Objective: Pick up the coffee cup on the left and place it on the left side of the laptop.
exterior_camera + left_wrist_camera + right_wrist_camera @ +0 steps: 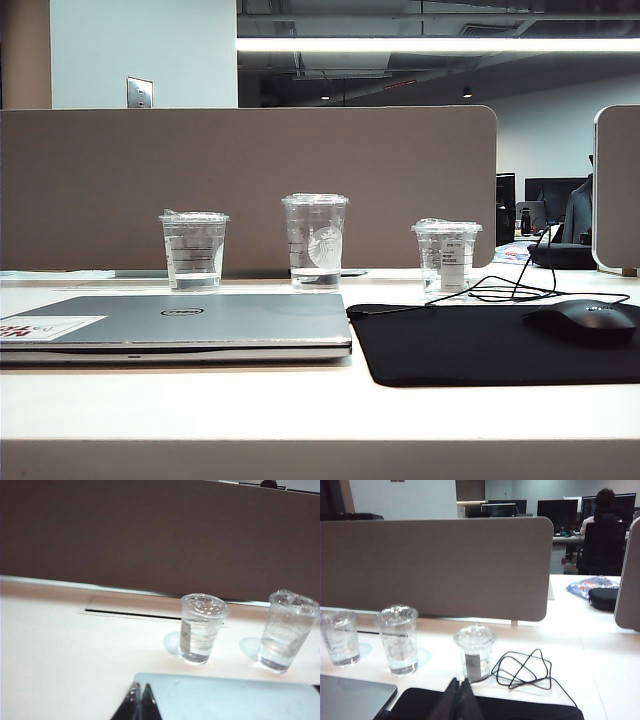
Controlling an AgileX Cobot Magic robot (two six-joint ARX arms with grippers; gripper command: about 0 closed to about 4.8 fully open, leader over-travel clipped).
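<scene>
The coffee cup (193, 250) is a short clear cup with dark horizontal lines, standing leftmost of three cups behind the closed silver laptop (180, 322). Neither arm shows in the exterior view. In the left wrist view my left gripper (141, 687) is shut and empty, its tips over the laptop's (225, 697) far left corner, well short of the coffee cup (202, 628). In the right wrist view my right gripper (460, 682) is shut and empty over the black mouse pad (520, 712). There the coffee cup (340, 637) stands far off to the side, beyond the laptop (350, 697).
A taller logo cup (315, 240) stands in the middle and a short cup with a white label (446, 257) to its right. The mouse pad (480, 350) carries a black mouse (585, 322) with a tangled cable (510, 290). A grey divider panel (250, 180) backs the desk.
</scene>
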